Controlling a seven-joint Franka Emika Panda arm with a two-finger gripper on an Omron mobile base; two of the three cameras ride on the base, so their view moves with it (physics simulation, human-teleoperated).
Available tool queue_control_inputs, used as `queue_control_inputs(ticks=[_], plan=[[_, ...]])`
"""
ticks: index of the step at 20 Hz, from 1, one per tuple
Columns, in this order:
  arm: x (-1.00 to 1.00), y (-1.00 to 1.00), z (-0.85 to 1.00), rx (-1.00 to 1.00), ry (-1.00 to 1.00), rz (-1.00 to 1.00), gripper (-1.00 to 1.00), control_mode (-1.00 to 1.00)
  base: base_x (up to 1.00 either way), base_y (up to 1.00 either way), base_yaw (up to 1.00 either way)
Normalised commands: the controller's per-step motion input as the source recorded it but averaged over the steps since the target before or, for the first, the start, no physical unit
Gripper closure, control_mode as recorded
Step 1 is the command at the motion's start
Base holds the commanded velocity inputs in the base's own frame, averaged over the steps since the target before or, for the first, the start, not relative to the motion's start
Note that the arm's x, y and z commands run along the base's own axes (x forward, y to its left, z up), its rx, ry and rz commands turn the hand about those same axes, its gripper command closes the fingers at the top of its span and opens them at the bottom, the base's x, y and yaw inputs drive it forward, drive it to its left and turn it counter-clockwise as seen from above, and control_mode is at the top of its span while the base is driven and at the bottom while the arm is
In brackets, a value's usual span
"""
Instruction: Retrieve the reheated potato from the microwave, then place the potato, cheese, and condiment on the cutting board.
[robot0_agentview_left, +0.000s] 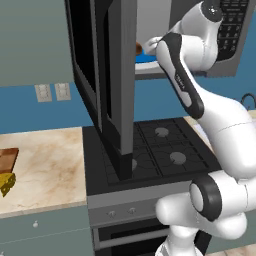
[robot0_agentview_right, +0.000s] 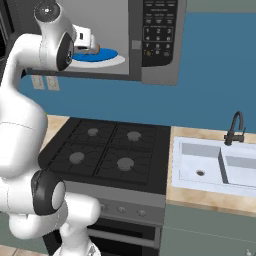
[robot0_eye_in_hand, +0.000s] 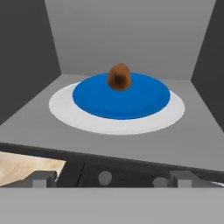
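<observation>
The microwave (robot0_agentview_right: 157, 30) hangs over the range with its door (robot0_agentview_left: 120, 75) swung wide open. Inside, the small brown potato (robot0_eye_in_hand: 119, 76) sits on a blue plate (robot0_eye_in_hand: 121, 98) on the white turntable (robot0_eye_in_hand: 65, 111). My gripper (robot0_eye_in_hand: 113, 178) is open at the mouth of the cavity, short of the potato, with nothing between its fingertips (robot0_eye_in_hand: 43, 178). The checkered cutting board (robot0_agentview_left: 7, 160) lies at the far left of the counter, and the yellow cheese (robot0_agentview_left: 6, 182) is just in front of it. The condiment is out of view.
A black gas stove (robot0_agentview_right: 105, 150) lies below the microwave. The open door juts out over its left half. A marble counter (robot0_agentview_left: 45, 165) is to the left; a white sink (robot0_agentview_right: 215, 165) with a dark faucet (robot0_agentview_right: 235, 127) is to the right.
</observation>
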Motion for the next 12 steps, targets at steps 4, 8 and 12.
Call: queue_control_inputs(ticks=[4,8,12], plan=[[0.74,0.05,0.0,0.0,0.0,0.0,-1.0,-1.0,0.0,0.0,0.0],[0.57,0.11,0.0,0.0,0.0,0.0,-1.0,-1.0,0.0,0.0,0.0],[0.56,0.08,0.0,0.0,0.0,0.0,-1.0,-1.0,0.0,0.0,0.0]])
